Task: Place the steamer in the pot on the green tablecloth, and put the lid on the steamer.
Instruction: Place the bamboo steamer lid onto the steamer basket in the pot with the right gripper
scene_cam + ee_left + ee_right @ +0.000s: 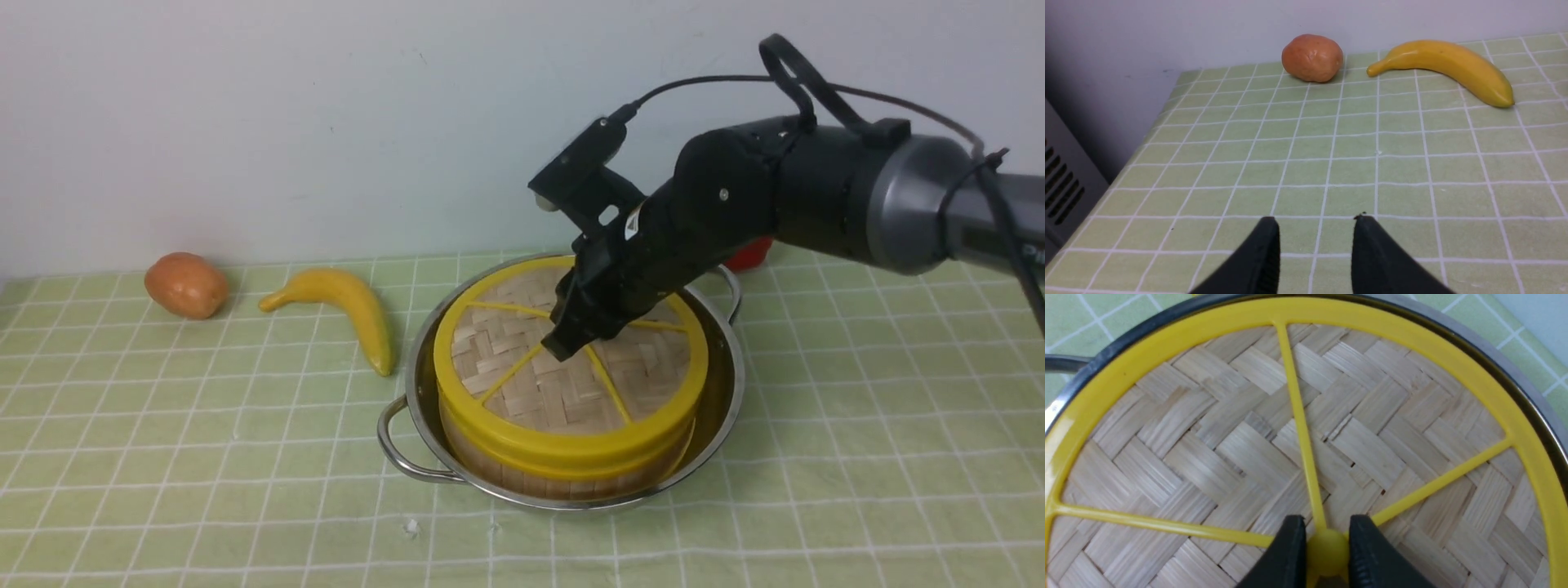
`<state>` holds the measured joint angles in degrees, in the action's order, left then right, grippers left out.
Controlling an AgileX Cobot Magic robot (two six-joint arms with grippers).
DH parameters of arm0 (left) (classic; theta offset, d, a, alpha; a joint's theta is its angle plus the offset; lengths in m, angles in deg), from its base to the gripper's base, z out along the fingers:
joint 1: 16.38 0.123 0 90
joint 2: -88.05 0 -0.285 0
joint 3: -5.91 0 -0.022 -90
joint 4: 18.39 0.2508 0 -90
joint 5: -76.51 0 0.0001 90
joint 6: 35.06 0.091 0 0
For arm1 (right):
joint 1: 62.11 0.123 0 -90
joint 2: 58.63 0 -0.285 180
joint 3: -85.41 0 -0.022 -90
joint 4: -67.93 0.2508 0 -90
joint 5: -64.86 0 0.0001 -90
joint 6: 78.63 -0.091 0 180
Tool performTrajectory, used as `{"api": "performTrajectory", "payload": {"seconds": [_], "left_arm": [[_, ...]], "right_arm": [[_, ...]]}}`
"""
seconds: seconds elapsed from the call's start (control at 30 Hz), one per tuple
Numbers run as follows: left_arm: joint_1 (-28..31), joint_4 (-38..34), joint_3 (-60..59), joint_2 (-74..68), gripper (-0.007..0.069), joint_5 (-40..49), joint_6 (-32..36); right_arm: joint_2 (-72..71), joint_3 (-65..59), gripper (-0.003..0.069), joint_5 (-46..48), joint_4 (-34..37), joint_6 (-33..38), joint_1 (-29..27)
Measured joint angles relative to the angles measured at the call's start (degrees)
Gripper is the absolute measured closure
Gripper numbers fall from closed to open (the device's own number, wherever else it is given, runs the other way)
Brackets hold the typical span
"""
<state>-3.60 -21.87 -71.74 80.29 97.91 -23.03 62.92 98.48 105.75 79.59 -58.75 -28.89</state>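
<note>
1 pot point(415, 359), 1 steamer point(498, 472), 1 lid point(531, 392); right jaws clamp lid, left jaws apart.

The lid point(539, 384) covers the steamer point(469, 453), hiding its inside (only a strip of wall shows). The right arm point(816, 196) hides most of a red thing point(749, 253) near the green tablecloth's point(857, 408) back edge. A white speck point(411, 527) toward its front edge is too small to identify.

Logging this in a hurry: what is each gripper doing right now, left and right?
Left gripper: open, holding nothing, above the green tablecloth.
Right gripper: shut on the lid, gripping its yellow central knob.
</note>
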Motion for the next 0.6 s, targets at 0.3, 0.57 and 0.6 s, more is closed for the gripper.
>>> {"api": "performTrajectory", "payload": {"seconds": [0.3, 0.57, 0.6], "left_arm": [[0.00, 0.00, 0.00, 0.00, 0.0382, 0.00, 0.00], [0.00, 0.00, 0.00, 0.00, 0.0382, 0.00, 0.00], [0.00, 0.00, 0.00, 0.00, 0.0382, 0.00, 0.00]], "right_arm": [[-0.33, -0.32, 0.0513, 2.18, -0.25, -1.18, 0.00], [0.44, -0.38, 0.0513, 1.07, -0.42, -0.95, 0.00], [0.58, -0.32, 0.0513, 1.06, -0.42, -0.09, 0.00]]}}
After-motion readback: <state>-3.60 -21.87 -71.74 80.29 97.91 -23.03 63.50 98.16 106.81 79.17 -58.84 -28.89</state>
